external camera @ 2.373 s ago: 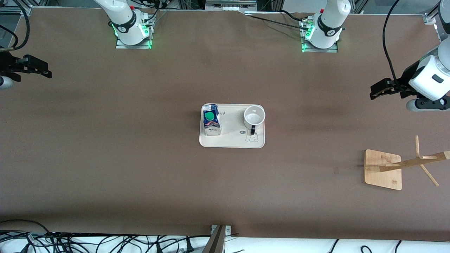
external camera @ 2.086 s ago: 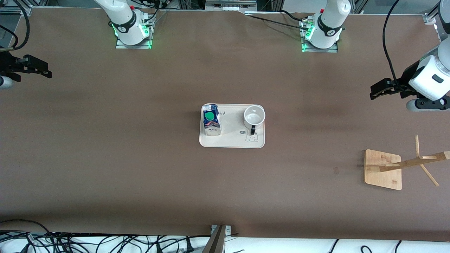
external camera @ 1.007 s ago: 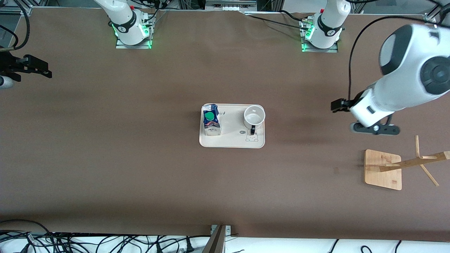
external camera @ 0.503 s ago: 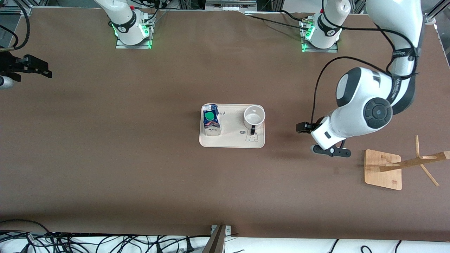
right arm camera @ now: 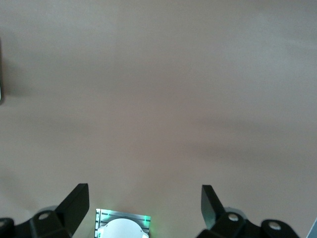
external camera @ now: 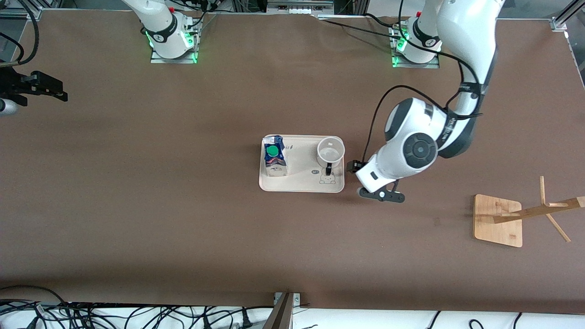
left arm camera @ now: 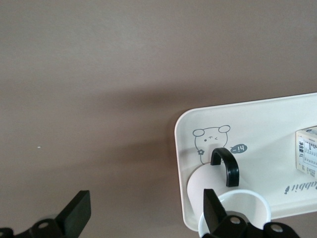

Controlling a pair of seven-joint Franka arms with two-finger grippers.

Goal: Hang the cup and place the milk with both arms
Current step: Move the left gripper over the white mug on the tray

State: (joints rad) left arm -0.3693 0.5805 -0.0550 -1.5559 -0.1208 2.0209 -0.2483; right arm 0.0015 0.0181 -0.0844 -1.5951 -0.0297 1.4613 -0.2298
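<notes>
The white cup stands upright on a cream tray, its black handle turned toward the front camera. The blue and white milk carton with a green cap stands at the tray's other end. My left gripper is open just off the tray's edge beside the cup. In the left wrist view the left gripper is over bare table, one finger in front of the cup. My right gripper waits open at the right arm's end of the table.
A wooden cup rack with slanted pegs stands toward the left arm's end, nearer the front camera than the tray. The milk carton's corner shows in the left wrist view. The right wrist view, with its gripper, shows another arm's green-lit base.
The left arm has swung in from the table's end to just beside the tray near the cup. The right arm, cup and milk have not moved.
</notes>
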